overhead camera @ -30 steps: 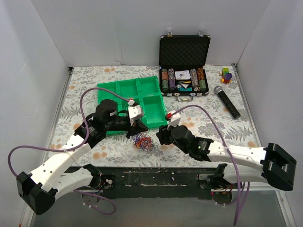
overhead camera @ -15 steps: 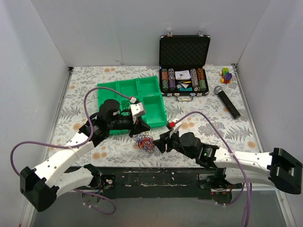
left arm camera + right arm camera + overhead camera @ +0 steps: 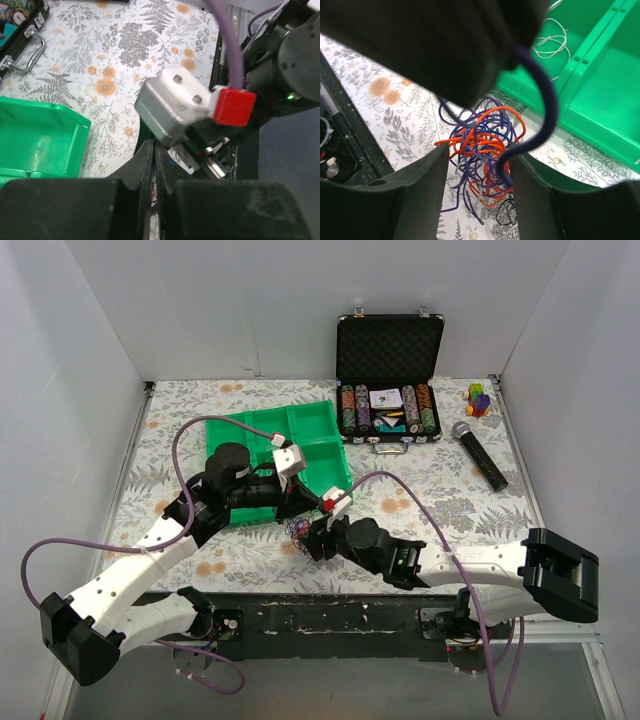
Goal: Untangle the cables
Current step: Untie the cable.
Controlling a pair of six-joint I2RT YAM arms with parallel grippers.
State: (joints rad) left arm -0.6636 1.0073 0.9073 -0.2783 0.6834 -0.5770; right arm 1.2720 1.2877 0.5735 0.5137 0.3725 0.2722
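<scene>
In the view from above, the cables (image 3: 299,532) lie as a small roundish knot of red, blue and orange on the table (image 3: 450,510). They sit toward 6 o'clock of its middle, just off the 5 o'clock corner of the green tray (image 3: 252,430), with no clear long axis from here. The left gripper (image 3: 297,510) stretches nearly level over the knot from 10 o'clock, and the right gripper (image 3: 313,538) reaches in from 4 o'clock. In the left wrist view, the left gripper (image 3: 153,152) has its jaws pressed together, aimed toward 12 o'clock at the right arm's silver camera block (image 3: 172,112), with the tray (image 3: 37,142) at 9 o'clock. In the right wrist view, the cables (image 3: 482,145) stretch roughly from 12 to 6 o'clock, loose ends trailing toward 7. A dark blue strand climbs from the heap into the blurred black mass overhead. The right gripper (image 3: 480,200) stands well open, its fingers (image 3: 420,192) astride the heap's near end, gripping nothing. A white wire (image 3: 552,42) lies in the tray (image 3: 600,105) at 1 o'clock.
</scene>
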